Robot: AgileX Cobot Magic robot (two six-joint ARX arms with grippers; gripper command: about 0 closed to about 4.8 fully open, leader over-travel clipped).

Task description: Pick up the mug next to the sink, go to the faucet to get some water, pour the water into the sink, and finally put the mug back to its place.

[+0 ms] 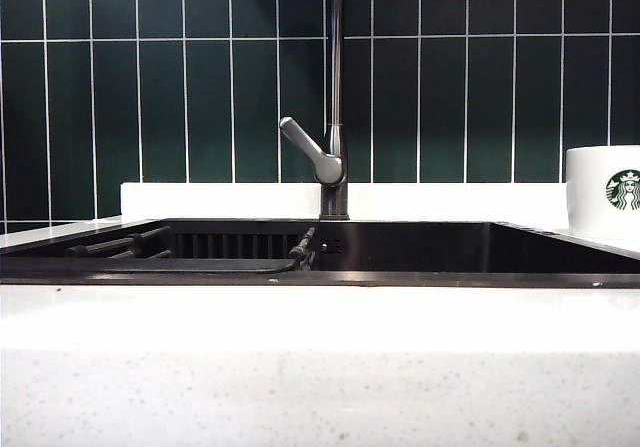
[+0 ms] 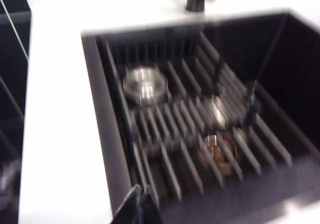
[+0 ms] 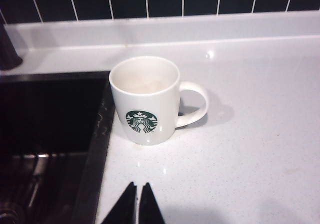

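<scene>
White speckled stone desk (image 3: 250, 149), wrapping around a black sink (image 1: 480, 247) sunk into it. Sitting upright right on the stone, just beside the sink's rim: a white Starbucks mug (image 3: 145, 101), logo facing the right wrist camera, handle pointing away from the basin. Looks empty inside. Rising from the back strip of the desk behind the basin: a dark grey faucet (image 1: 335, 117) with an angled lever. Low white ledge along the back, against dark green tile.
</scene>
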